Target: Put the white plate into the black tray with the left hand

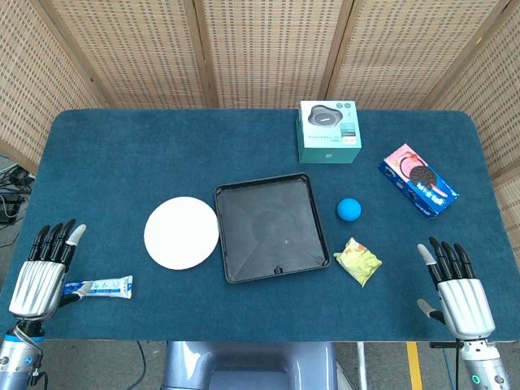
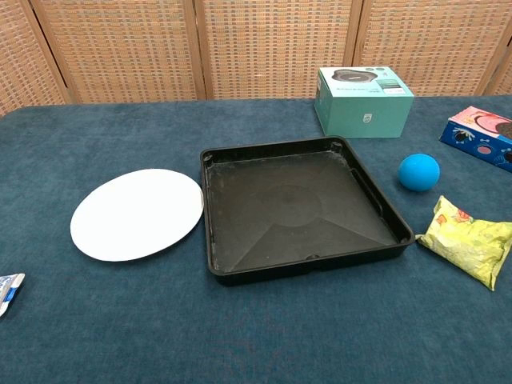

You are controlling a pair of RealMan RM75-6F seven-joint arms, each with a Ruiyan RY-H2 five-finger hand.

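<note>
The white plate (image 1: pixel 181 232) (image 2: pixel 137 213) lies flat on the blue table, just left of the black tray (image 1: pixel 272 227) (image 2: pixel 298 206), nearly touching its left rim. The tray holds nothing. My left hand (image 1: pixel 45 268) hovers over the table's near left corner, fingers straight and apart, holding nothing, well left of the plate. My right hand (image 1: pixel 457 288) hovers over the near right corner, also spread and holding nothing. Neither hand shows in the chest view.
A blue-white toothpaste tube lies beside my left hand. A blue ball (image 1: pixel 348 210) (image 2: pixel 419 172) and a yellow packet (image 1: pixel 358 261) (image 2: pixel 470 239) sit right of the tray. A teal box (image 1: pixel 329 132) (image 2: pixel 364 100) and a cookie pack (image 1: pixel 418 180) (image 2: pixel 481 136) lie further back.
</note>
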